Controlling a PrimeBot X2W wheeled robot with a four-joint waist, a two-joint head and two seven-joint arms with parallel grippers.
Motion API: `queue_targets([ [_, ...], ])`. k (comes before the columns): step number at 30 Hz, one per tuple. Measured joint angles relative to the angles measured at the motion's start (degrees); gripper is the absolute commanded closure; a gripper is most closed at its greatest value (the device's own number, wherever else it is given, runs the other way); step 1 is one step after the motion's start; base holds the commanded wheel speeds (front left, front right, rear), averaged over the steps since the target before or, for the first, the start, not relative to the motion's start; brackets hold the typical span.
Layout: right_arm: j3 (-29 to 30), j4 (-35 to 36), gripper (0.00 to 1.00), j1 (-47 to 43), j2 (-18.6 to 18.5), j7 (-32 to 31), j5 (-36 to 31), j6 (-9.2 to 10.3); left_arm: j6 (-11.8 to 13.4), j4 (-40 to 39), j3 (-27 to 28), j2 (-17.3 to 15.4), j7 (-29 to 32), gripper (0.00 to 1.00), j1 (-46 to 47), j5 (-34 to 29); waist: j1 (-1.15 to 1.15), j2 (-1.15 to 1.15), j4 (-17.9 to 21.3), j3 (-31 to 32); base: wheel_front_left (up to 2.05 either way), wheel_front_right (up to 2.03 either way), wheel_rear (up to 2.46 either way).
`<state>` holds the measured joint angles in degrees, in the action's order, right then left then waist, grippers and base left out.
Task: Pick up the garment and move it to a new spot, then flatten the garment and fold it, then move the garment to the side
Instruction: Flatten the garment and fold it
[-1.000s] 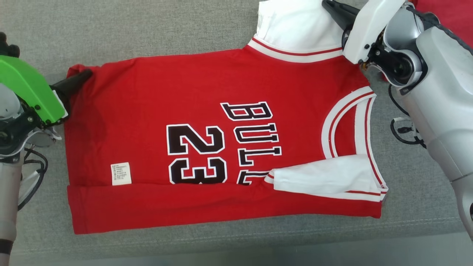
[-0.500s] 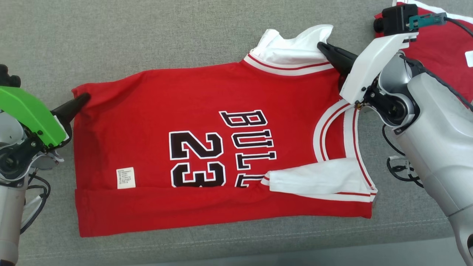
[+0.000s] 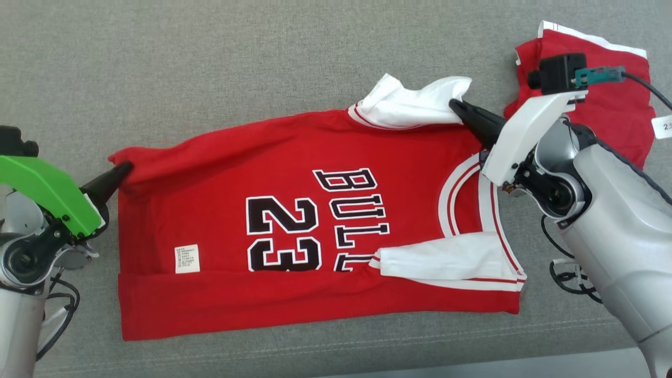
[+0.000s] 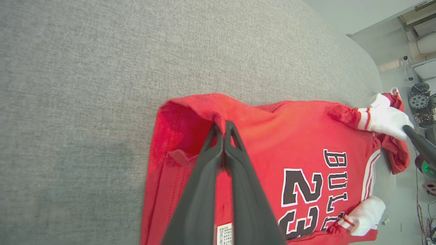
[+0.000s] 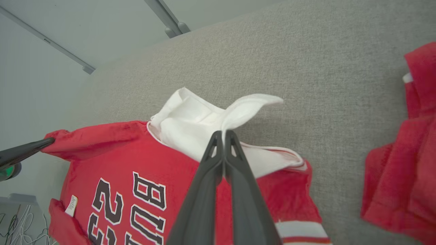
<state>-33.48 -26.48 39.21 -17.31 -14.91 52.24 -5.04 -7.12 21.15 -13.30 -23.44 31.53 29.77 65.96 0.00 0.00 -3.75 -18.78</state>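
The garment is a red jersey with white sleeves, printed "BULLS 23", lying across the grey cushion with its near strip folded over. My left gripper is shut on the jersey's far left corner, and the fabric bunches around its tips. My right gripper is shut on the white sleeve at the far right corner, pinching its edge. The far edge of the jersey hangs slightly raised between the two grips. The other white sleeve lies folded on the jersey's near right part.
A second red garment lies folded on the cushion behind my right arm. The cushion's front seam runs just below the jersey's near edge. Bare grey cushion stretches beyond the jersey.
Both grippers have kept their hold and drawn the jersey's far edge toward its near edge, wrinkling the left corner. The head view has shifted, bringing more of the second red garment into sight.
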Motion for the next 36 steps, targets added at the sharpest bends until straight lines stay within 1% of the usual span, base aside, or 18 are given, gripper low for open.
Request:
queue_targets([
  [6, -0.02, 0.98, 1.00, -3.93, -0.76, 0.33, 0.75, 0.00, -0.01, 0.22, -0.14, -0.22, -0.89, 1.00, -3.09, 0.43, 0.00, 0.00, 0.01, 2.92, 0.00, 0.00, 0.00],
  [12, 0.00, 2.85, 1.00, -7.57, -1.11, 0.33, 1.55, 0.16, -0.01, 0.40, 0.13, -1.31, -1.34, 1.00, -6.28, 0.92, 0.00, 0.00, 0.20, 5.94, 0.00, 0.00, 0.00],
  [18, 0.37, 5.95, 1.00, -10.51, -1.53, 0.26, 3.00, 1.60, 0.00, -0.16, 0.34, -1.74, -1.34, 1.00, -8.32, 1.19, 0.00, 0.00, 0.65, 7.98, 0.00, 0.00, 0.00],
  [21, 0.45, 7.08, 1.00, -12.04, -1.86, 0.26, 3.28, 1.71, 0.00, -0.78, 0.32, -1.74, -1.67, 1.00, -9.18, 1.53, 0.00, 0.00, 0.87, 8.30, 0.00, 0.00, 0.00],
  [25, 0.73, 8.58, 1.00, -13.47, -2.40, 0.26, 3.32, 2.69, -0.01, -1.24, 0.33, -1.75, -1.83, 1.00, -10.33, 1.54, 0.00, 0.00, 1.07, 8.61, 0.00, 0.00, 0.00],
  [29, 1.00, 9.75, 1.00, -14.09, -2.76, 0.26, 3.41, 2.75, 0.00, -1.44, 0.30, -1.80, -1.91, 1.00, -11.15, 1.77, 0.00, 0.00, 1.18, 8.91, 0.00, 0.00, 0.00],
  [31, 1.04, 10.48, 1.00, -14.79, -2.83, 0.26, 3.67, 3.50, 0.00, -1.62, 0.29, -1.85, -1.91, 1.00, -11.73, 1.78, 0.00, 0.00, 1.24, 9.29, 0.00, 0.00, 0.00],
  [34, 1.15, 11.28, 1.00, -16.38, -3.25, 0.26, 3.82, 3.80, 0.00, -1.85, -0.07, -2.00, -1.90, 1.00, -12.60, 1.78, 0.00, 0.00, 1.26, 9.75, 0.00, 0.00, 0.00],
  [36, 1.36, 12.01, 1.00, -17.90, -3.58, 0.26, 4.35, 4.48, -0.01, -2.21, -0.15, -2.11, -1.91, 1.00, -13.48, 1.78, 0.00, 0.00, 1.17, 10.39, 0.00, 0.00, 0.00],
])
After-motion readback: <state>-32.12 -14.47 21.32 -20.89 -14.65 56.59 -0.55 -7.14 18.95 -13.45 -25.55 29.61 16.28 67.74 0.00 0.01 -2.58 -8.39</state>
